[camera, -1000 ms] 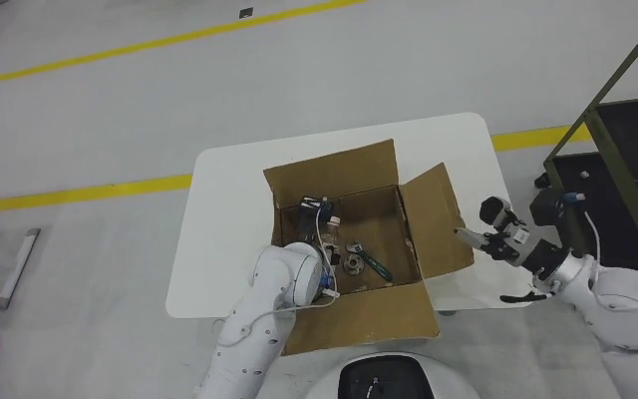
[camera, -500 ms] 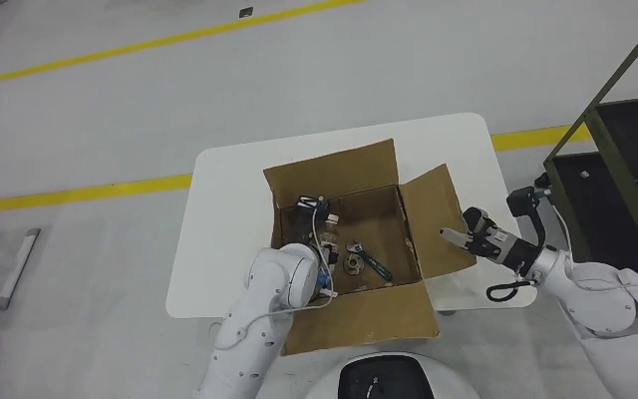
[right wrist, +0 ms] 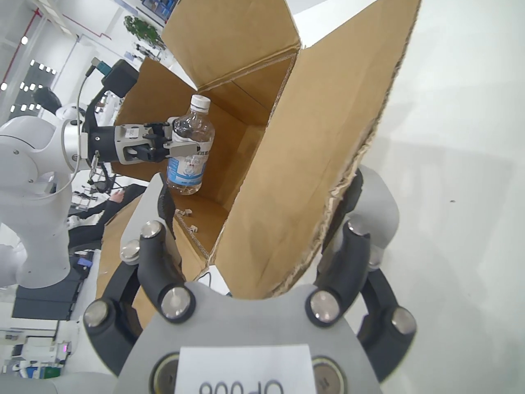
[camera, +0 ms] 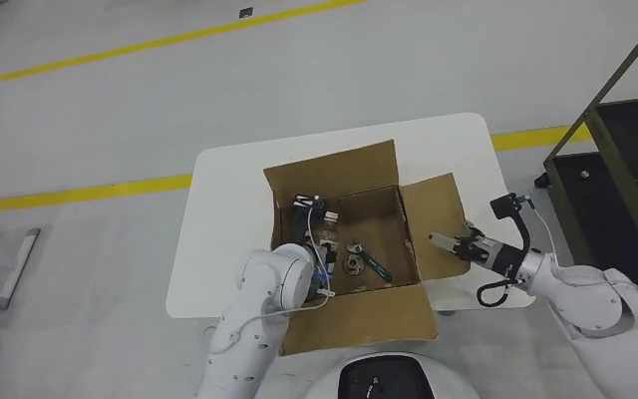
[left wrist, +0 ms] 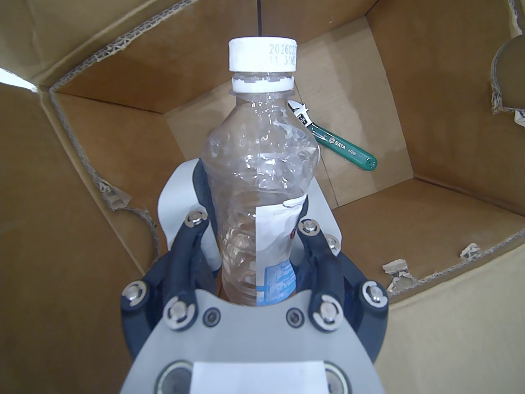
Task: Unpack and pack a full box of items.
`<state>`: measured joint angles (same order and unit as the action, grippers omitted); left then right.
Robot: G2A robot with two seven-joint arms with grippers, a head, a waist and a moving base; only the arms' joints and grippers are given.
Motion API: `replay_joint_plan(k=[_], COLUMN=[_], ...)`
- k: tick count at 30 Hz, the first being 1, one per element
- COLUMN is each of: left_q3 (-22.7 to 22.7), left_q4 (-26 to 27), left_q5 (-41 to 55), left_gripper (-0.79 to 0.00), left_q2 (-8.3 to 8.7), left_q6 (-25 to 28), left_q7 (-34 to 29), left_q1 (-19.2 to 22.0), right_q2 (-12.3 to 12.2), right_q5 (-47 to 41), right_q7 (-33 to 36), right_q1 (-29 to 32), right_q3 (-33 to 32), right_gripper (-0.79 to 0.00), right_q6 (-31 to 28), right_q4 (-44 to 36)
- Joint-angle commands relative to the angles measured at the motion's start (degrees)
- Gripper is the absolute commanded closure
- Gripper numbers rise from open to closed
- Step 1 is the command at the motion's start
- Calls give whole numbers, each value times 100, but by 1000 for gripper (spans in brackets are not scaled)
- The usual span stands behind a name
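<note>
Apparently unpacking | left gripper (left wrist: 256, 223) clamped on bottle (left wrist: 262, 157) inside box (camera: 334, 170) | right gripper (right wrist: 260, 190) spread astride flap (right wrist: 328, 124) | I see wrench (left wrist: 340, 147) left inside.

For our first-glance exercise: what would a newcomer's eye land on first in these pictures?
The clear bottle, held tilted by the left gripper over the open cardboard box. A green-handled wrench lies on the box floor, and the right gripper, open, straddles the edge of one side flap.
</note>
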<state>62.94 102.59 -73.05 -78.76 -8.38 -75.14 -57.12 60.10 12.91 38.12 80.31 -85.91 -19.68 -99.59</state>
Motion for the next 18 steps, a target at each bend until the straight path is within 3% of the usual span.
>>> replay_joint_plan(k=[1, 8, 18], left_q3=[5, 5, 5], left_q4=[4, 4, 4], left_q5=[10, 10, 10], left_gripper=[0, 0, 0], left_q2=[0, 0, 0], left_q6=[-1, -1, -1], left_q7=[0, 0, 0], left_q1=[0, 0, 0], right_q2=[5, 2, -13], right_q5=[-366, -1364, -1706], right_q7=[138, 449, 654], right_q1=[-2, -65, -248], right_q3=[23, -61, -60], right_gripper=[0, 0, 0], right_q6=[126, 281, 412], right_q4=[21, 150, 421])
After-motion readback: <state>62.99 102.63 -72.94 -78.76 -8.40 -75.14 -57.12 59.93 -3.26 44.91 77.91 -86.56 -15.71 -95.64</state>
